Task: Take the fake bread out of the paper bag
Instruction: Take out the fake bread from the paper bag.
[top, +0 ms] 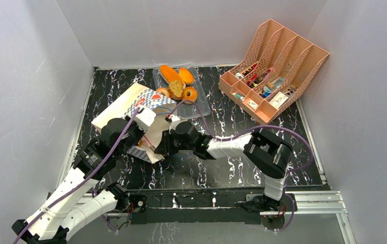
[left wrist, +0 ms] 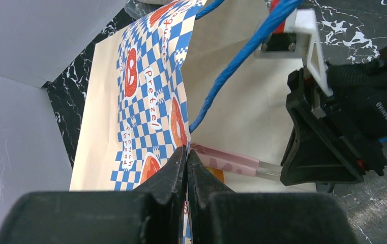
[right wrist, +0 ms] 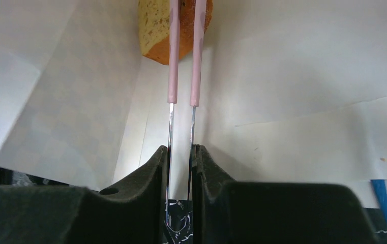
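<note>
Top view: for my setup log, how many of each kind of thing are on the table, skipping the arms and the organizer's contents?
Fake bread pieces: at least 6
Paper bag: 1
Clear tray: 1
Pink file organizer: 1
Total: at least 9

The paper bag (right wrist: 293,66) walls in the tongs (right wrist: 172,61).

A black worktop (top: 216,175) veined with white marbling sits inside a small booth, closed in by a plain pale grey left wall (top: 23,101), back wall (top: 181,30) and right wall (top: 366,101). A silver metal rail (top: 313,199) runs along the worktop's near edge, and a pink lattice file organizer (top: 275,68) stands in the far right corner. The light is soft and even, with only faint shadows.
</note>
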Robot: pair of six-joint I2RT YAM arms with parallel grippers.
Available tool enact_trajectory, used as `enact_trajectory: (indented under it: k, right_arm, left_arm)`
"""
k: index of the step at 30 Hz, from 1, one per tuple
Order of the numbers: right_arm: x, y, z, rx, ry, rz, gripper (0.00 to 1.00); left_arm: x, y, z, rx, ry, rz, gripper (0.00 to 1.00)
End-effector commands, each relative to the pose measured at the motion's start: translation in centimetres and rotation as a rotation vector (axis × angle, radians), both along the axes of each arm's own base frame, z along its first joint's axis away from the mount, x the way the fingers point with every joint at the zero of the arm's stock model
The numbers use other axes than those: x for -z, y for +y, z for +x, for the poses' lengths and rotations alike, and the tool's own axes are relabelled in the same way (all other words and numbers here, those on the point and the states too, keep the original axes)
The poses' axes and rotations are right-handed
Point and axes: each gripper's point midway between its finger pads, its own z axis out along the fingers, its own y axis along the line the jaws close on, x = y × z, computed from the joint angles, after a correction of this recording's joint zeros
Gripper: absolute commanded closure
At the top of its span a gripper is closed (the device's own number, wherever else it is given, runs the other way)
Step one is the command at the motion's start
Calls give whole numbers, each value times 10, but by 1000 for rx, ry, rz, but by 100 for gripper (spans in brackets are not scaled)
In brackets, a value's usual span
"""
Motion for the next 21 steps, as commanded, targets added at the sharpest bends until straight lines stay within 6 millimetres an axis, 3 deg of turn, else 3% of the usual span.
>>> enact_trajectory:
  k: [1, 12, 21]
  right_arm:
    - [-73, -5, 18, 52, -85, 152, 100]
    - [-90, -23, 39, 124, -120, 152, 100]
    - [-98, -32, 43, 150, -142, 148, 100]
  left_arm:
    - [-18, 1, 5, -11, -55, -7, 100]
    - [-3, 15, 6, -88, -30, 35, 100]
    - [3, 40, 11, -221, -27, 134, 100]
